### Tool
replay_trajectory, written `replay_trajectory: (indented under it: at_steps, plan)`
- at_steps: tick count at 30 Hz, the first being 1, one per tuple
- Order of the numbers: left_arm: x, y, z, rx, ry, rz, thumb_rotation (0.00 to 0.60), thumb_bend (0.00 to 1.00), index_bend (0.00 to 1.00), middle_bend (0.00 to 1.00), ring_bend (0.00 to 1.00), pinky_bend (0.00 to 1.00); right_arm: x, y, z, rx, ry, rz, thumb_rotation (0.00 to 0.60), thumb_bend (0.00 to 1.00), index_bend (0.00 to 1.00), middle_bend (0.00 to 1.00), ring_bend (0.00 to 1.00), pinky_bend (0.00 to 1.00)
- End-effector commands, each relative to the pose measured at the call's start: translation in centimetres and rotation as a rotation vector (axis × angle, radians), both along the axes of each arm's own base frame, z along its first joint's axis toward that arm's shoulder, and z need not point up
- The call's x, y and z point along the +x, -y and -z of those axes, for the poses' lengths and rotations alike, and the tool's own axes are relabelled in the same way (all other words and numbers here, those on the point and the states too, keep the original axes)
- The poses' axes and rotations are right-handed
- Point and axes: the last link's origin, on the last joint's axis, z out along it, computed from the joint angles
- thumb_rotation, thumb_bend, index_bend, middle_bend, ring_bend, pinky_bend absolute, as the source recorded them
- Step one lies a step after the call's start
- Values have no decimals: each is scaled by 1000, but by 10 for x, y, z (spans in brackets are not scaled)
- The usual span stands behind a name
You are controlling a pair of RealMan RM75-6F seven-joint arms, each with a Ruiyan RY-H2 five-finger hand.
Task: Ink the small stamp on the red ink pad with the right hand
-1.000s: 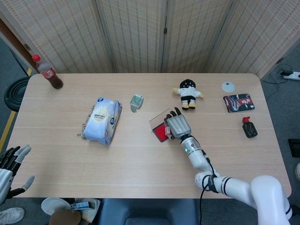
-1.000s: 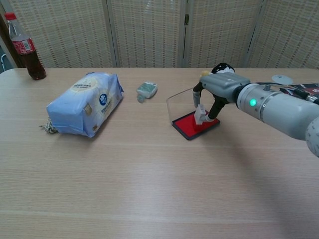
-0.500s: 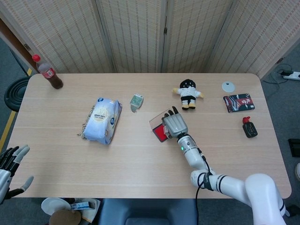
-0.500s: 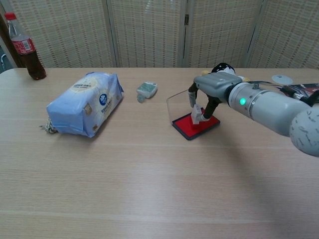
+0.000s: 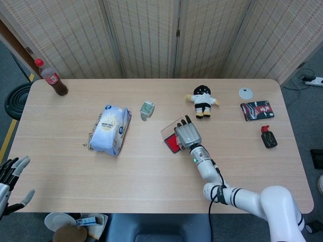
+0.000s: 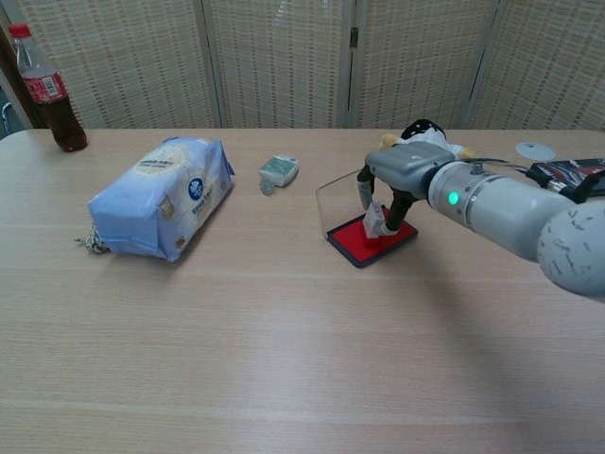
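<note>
Seemingly mid-inking, the right hand [image 6: 397,175] pinches the small stamp [image 6: 374,219] down onto the red ink pad [image 6: 370,238], so only lifting remains, while the left hand [image 5: 10,176] idles open off the worktop [image 6: 284,322].

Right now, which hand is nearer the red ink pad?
Right. The right hand is directly over the red ink pad, holding the small stamp down on it. The left hand is off the table's near-left corner, fingers spread, holding nothing.

Table [image 6: 284,359] matt pale woodgrain; wipes pack [image 6: 161,194] glossy plastic; doll [image 5: 202,100] plush cloth.
</note>
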Motion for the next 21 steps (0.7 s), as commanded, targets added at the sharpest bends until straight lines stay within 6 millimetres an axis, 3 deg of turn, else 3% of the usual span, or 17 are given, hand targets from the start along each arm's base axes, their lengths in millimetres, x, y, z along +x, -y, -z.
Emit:
replay_trajectory:
  at_steps: [1,11,21]
  plan:
    - [0,-1,1,-2,-3,0,600,340,0,0,0,33,3,-1,-5,-6,18,-6,600,277,773,295,153,0]
    - [0,-4,6,0,-30,-12,600,340,0,0,0,32,10,-25,-57,-43,65,-64,600,280,773,295,153,0]
    - [2,-3,9,18,-48,-31,600,340,0,0,0,33,-27,-73,-83,27,45,-25,600,303,773,284,154,0]
